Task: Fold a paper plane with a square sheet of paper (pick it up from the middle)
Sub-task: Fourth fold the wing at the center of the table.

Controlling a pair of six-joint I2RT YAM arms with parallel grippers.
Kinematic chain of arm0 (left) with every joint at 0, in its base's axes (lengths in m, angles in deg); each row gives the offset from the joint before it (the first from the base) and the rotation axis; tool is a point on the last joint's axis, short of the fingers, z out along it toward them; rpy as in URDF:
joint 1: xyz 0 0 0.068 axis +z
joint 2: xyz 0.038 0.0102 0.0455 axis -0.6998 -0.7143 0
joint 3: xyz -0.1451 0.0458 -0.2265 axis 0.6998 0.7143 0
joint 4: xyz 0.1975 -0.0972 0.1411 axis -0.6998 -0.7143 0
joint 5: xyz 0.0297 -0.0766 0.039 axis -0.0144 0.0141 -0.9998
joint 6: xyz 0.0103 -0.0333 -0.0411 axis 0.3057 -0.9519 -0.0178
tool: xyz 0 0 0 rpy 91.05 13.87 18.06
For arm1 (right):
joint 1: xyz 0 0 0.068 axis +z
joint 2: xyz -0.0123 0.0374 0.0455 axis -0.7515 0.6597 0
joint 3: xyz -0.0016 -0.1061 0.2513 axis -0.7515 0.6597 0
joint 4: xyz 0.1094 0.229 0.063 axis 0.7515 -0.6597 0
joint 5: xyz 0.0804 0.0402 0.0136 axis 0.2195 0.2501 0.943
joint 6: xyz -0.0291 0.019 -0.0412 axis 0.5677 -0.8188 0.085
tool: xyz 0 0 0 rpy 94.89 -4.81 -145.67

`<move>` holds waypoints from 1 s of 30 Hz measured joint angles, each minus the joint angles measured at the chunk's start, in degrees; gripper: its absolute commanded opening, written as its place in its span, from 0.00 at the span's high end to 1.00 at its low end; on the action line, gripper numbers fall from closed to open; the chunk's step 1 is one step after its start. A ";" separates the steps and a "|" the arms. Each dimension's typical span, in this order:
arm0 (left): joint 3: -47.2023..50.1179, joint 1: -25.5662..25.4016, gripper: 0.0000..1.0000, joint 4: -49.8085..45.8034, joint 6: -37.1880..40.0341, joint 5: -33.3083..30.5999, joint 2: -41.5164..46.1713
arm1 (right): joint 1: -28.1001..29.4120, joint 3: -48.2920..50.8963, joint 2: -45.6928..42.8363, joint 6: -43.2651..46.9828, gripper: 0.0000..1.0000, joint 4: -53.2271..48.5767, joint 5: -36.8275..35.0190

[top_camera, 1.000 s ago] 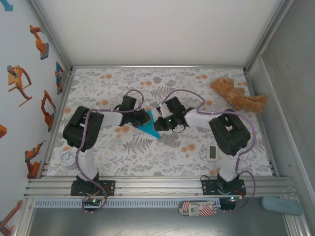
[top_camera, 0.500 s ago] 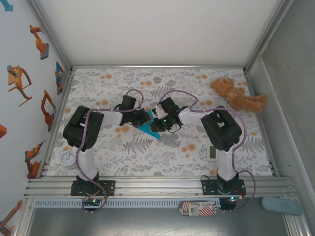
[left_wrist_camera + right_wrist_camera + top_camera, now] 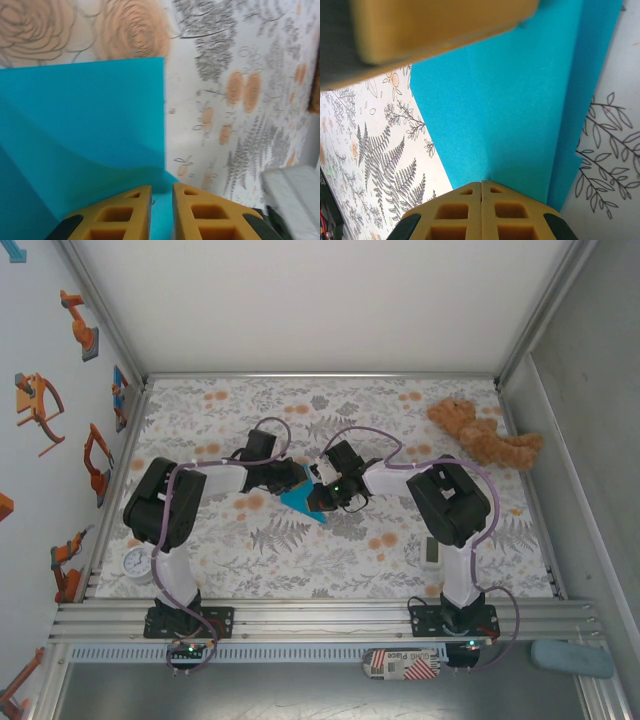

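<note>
Bright, even light — wrist foregrounds blurred.

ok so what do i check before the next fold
1. right gripper pinching the paper: ok, pads closed on its edge.
2. left gripper holding the paper: no, its fingers are part open just above it.
3. Crease formed: ok, a fold line runs to the right gripper.
4. Room between the two grippers: cannot tell, they sit very close in the top view.
5. teddy bear and timer out of the way: ok, both off to the right.
</note>
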 measured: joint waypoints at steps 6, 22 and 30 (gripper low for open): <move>3.26 0.02 0.85 2.05 0.02 0.04 2.03 | 0.00 0.00 0.00 0.00 0.96 0.00 0.00; 0.26 -0.63 0.86 -3.54 0.02 -2.03 -1.51 | -0.04 0.00 -0.42 -0.24 0.96 -0.17 0.11; -4.44 -1.25 0.86 -10.93 0.04 -4.11 -2.89 | -0.07 0.00 -2.10 -1.79 0.97 -0.26 -1.70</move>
